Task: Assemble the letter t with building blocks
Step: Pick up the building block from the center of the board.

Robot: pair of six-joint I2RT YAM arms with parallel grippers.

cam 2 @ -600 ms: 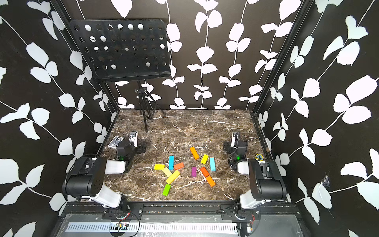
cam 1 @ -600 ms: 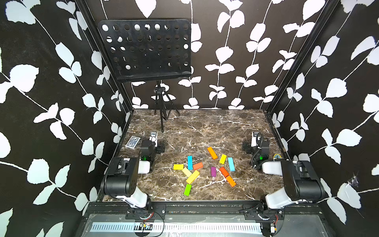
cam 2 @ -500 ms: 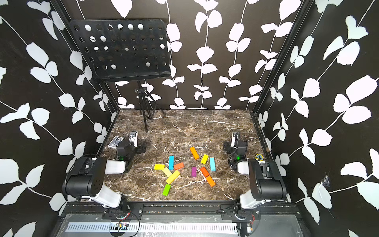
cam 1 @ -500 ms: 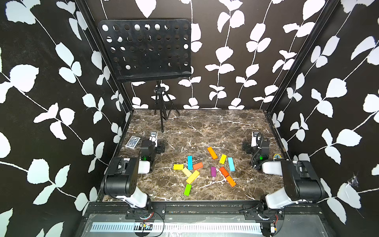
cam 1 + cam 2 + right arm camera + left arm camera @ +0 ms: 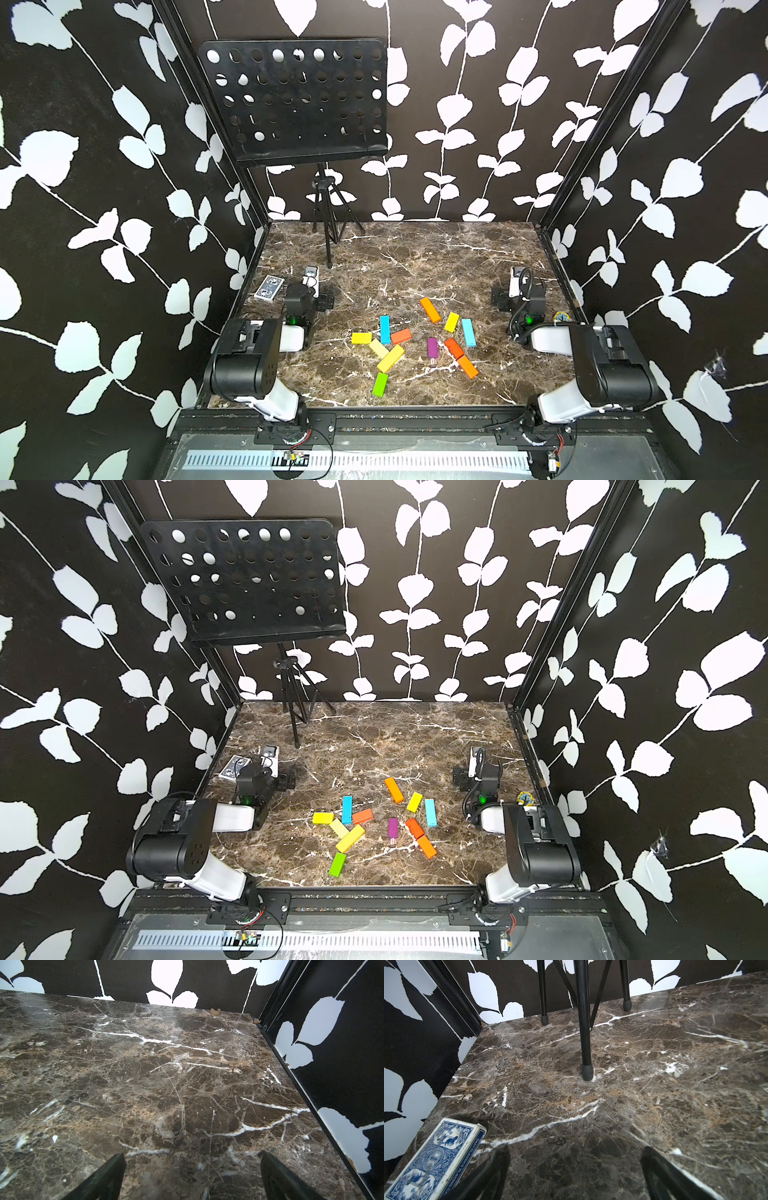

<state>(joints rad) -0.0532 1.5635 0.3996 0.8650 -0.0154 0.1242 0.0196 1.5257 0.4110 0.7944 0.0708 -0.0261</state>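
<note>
Card box, far left, is cut off by the frame edge in the left wrist view; only the top left view shows it whole. Left gripper — fingers spread wide, nothing held, only the tips visible. Building blocks lie scattered on the table between the arms, some touching; neither wrist view shows them. Right gripper — fingers spread wide, nothing held. Yellow token, beside the right arm, is too small to read.

No visible change; building blocks lie exactly as before.
</note>
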